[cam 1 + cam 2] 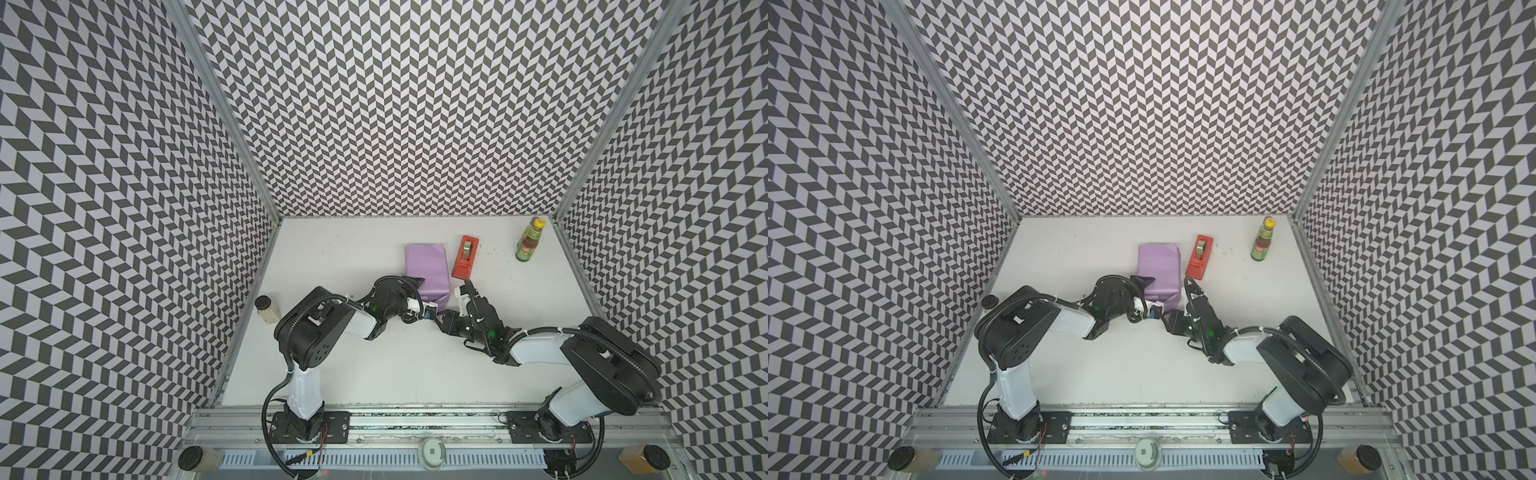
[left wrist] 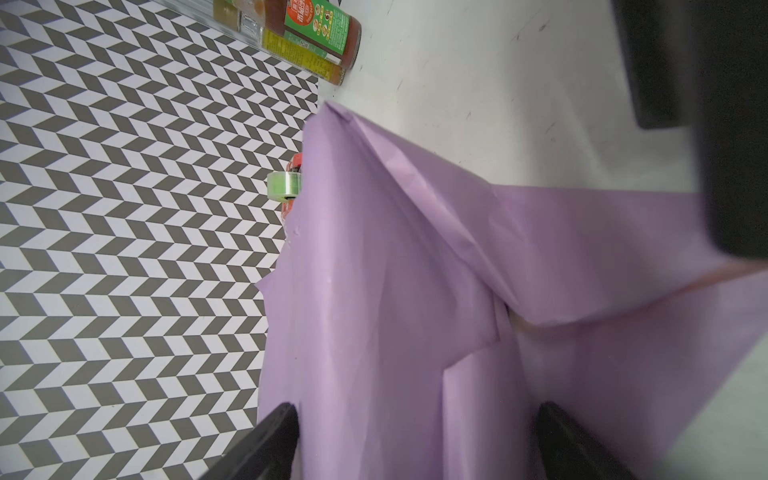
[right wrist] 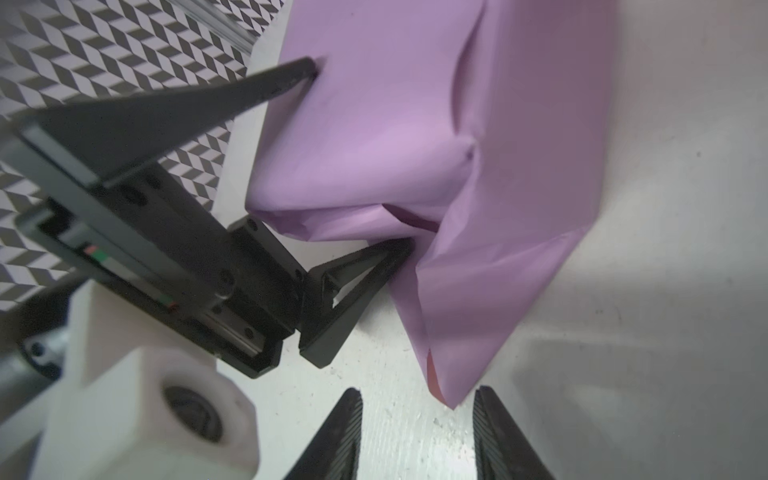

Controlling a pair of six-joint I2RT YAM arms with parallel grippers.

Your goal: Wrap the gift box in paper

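Right fingers (image 3: 338, 436) apart astride paper (image 3: 415, 124) tip; left fingers (image 3: 249, 87) apart; paper's long axis fore-aft.

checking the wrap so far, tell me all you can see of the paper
Thin, creased lilac paper, a pink sliver at one edge. Folded into a parcel on the table beside the tape dispenser. Its near end is unfinished: a pointed flap juts out. The open left gripper touches that end; the flap's tip sits between the open right gripper's jaws.
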